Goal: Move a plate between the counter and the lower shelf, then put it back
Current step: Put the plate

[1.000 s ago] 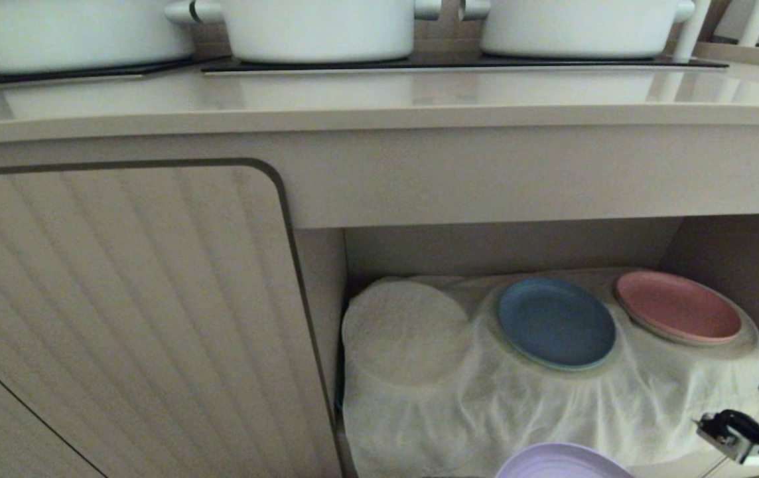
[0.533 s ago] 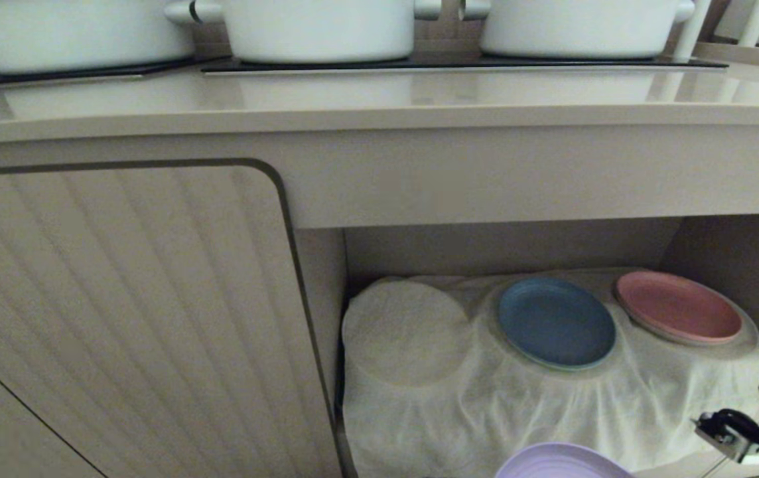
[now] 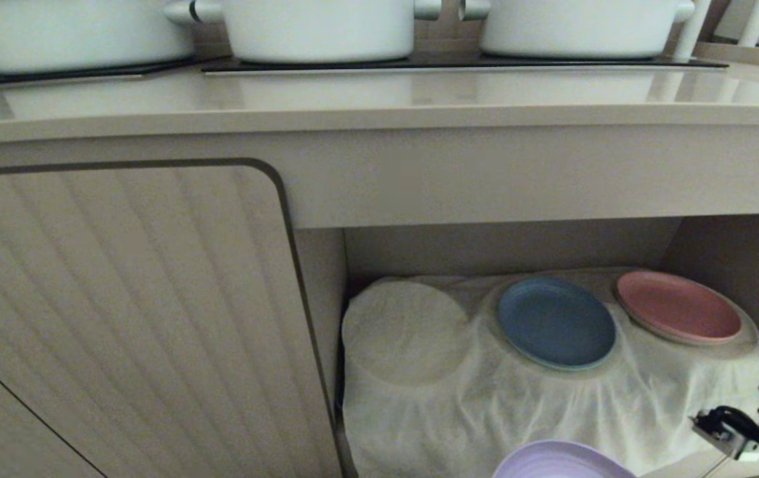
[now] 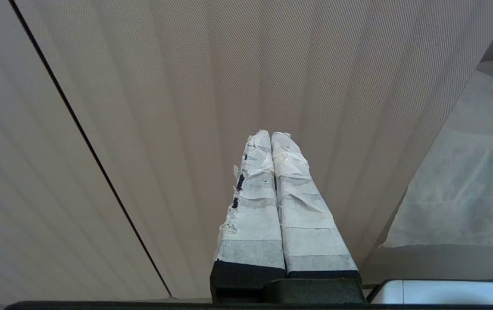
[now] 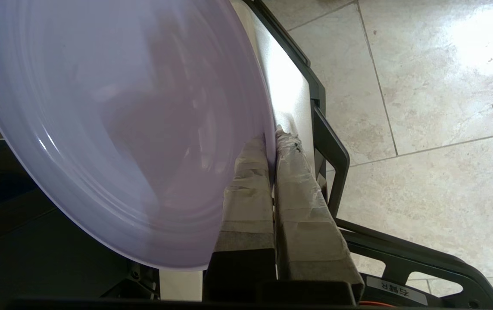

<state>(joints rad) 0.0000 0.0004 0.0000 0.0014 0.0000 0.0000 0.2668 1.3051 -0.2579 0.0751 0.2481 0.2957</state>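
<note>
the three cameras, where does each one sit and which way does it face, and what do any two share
Head view: on the robot's head, facing forward and down at the smooth beige counter and the beige-walled lower shelf; only dark right-arm parts at the lower right corner show.
Left wrist view: behind the shut left pincer, facing a ribbed beige cabinet door.
Right wrist view: behind the right pincer, facing the pale tiled floor; it is shut on the rim of the round lavender plate.
Shared: head and right wrist views both show the plate; head and left wrist both show the door.

White pots above; blue plate beside pink plate.
</note>
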